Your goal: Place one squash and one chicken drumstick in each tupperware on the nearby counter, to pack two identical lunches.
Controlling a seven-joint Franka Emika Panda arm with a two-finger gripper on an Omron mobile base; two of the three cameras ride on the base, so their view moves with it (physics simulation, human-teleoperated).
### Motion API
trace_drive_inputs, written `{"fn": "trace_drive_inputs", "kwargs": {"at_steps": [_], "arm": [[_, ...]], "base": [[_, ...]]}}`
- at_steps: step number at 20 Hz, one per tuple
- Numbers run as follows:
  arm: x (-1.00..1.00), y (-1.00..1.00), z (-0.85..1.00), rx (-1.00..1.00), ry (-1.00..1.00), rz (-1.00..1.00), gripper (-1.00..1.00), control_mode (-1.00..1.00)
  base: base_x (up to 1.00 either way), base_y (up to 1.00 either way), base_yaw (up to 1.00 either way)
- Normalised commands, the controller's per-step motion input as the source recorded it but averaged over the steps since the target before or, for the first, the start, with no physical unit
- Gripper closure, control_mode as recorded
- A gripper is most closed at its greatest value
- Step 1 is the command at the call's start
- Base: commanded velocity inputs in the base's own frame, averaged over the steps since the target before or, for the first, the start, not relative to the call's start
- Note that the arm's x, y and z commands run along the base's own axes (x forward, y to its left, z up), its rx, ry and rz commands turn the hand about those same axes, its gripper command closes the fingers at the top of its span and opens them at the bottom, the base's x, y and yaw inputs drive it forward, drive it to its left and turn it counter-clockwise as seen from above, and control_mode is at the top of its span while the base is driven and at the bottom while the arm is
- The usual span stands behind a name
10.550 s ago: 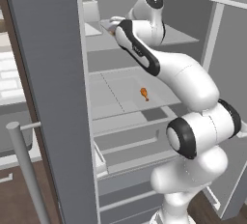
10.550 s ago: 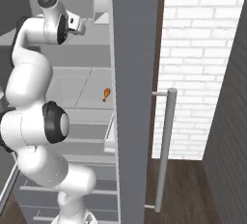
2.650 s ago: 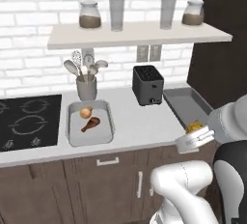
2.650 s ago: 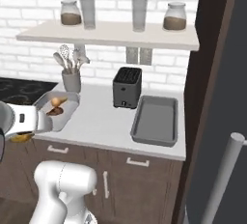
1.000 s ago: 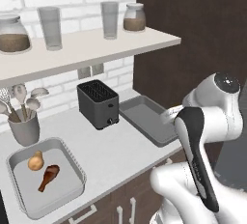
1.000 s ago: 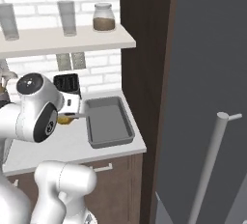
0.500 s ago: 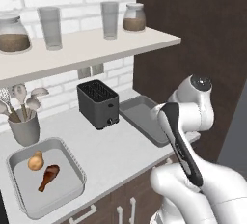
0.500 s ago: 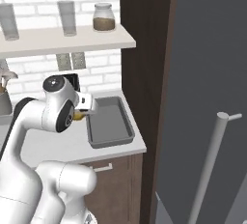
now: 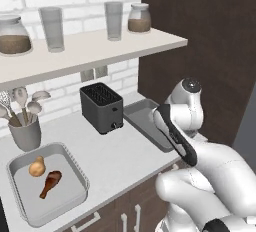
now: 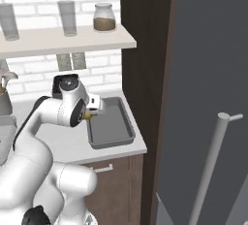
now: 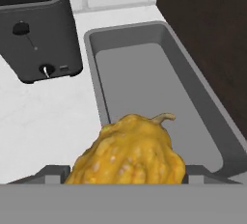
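Progress: roughly half complete, with the third of four placements in hand.

First tupperware (image 9: 75, 168): sits on the surface (image 9: 115, 151) at about 7 o'clock of the left base view, below the utensil holder (image 9: 24, 135). It contains one squash (image 9: 36, 166) and one chicken drumstick (image 9: 51, 183), lying just beside each other. This lunch is judged packed.

Second tupperware (image 11: 106, 88): sits at the far end of the surface, beside the black toaster (image 11: 36, 35) and against the dark cabinet wall (image 9: 200, 41). Its floor is bare in the hand view, where it runs from centre toward 12 o'clock; nothing has been placed in it. It also appears in the right base view (image 10: 123, 136).

Second squash (image 11: 128, 158): a bumpy yellow gourd with a short curled stem, held at 6 o'clock of the hand view, over the near end of the empty container. It is above the tray, not resting in it.

End effector (image 10: 93, 108): clenched on this squash with jaws wide around its body; the fingers themselves are visible on either side of the gourd. In the right base view it hangs at the near left edge of the second tupperware.

Outstanding, by judgement:
- Set the held squash into the second tupperware.
- Fetch the second chicken drumstick, whose location cannot be told here, and place it in the same container.
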Motion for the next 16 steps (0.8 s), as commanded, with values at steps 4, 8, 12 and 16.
{"fn": "trace_drive_inputs", "kwargs": {"at_steps": [4,8,12,16], "arm": [[0.64,0.0,-0.39,0.0,0.0,0.0,1.0,-1.0],[0.6,0.0,-0.34,0.0,0.0,0.0,1.0,-1.0],[0.58,0.0,-0.32,0.0,0.0,0.0,1.0,-1.0],[0.59,0.0,-0.32,0.0,0.01,0.0,1.0,-1.0]], "base": [[0.0,0.0,0.0],[0.0,0.0,0.0],[0.0,0.0,0.0],[0.0,0.0,0.0]]}}
